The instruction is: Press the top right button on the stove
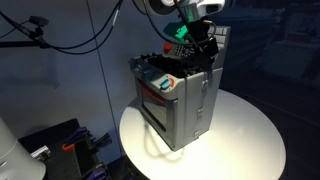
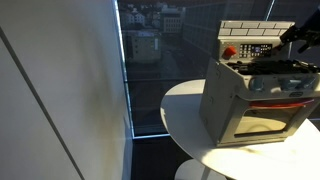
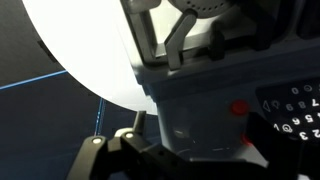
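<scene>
A round white table [image 1: 250, 140] stands in a dim room and is brightly lit from above. In an exterior view a pale wall [image 2: 60, 90] fills the left, and beside it a dark window [image 2: 150, 50] looks out on city buildings. Black cables [image 1: 80, 35] hang at the far left in an exterior view.

The stove [image 1: 175, 100] stands upright on the table, well in from the rim, and nothing else rests on the table. Its red-trimmed oven window [image 2: 262, 118] faces the near side; the oven door is shut and what lies inside cannot be told. The brick-pattern back panel [image 2: 255, 40] rises at the far edge of the stove, with a red button [image 2: 230, 52] at its left end.

The gripper [image 1: 197, 45] hangs over the far right part of the stove top, close to the back panel. Its fingers are spread wide. The wrist view shows the red button and a keypad of white digits [image 3: 295, 110] at the right
</scene>
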### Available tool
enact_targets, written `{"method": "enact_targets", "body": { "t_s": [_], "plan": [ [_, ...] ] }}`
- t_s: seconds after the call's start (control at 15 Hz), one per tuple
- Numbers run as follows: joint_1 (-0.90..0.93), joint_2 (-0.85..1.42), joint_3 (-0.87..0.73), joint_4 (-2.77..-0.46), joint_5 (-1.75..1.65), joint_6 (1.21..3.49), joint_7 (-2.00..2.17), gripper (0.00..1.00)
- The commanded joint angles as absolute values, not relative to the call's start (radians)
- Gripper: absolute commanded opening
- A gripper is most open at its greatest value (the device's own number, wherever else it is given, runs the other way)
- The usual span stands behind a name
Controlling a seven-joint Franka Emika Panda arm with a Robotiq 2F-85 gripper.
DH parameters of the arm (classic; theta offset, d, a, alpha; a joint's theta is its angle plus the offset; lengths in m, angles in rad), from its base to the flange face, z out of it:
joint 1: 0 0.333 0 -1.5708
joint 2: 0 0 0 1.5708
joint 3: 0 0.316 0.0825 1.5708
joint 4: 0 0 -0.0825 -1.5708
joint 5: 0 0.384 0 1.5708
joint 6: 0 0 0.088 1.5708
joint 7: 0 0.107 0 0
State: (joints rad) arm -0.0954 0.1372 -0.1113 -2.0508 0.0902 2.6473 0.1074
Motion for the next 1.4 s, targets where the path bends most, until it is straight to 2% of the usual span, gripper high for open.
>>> {"method": "enact_targets", "body": {
  "t_s": [0.0,1.33],
  "plan": [
    [-0.093,0.164,-0.111,-2.009,0.081,2.649,0.143,1.0],
    [-0.093,0.152,-0.122,-2.021,0.056,2.643,0.17,1.0]
  ]
}}
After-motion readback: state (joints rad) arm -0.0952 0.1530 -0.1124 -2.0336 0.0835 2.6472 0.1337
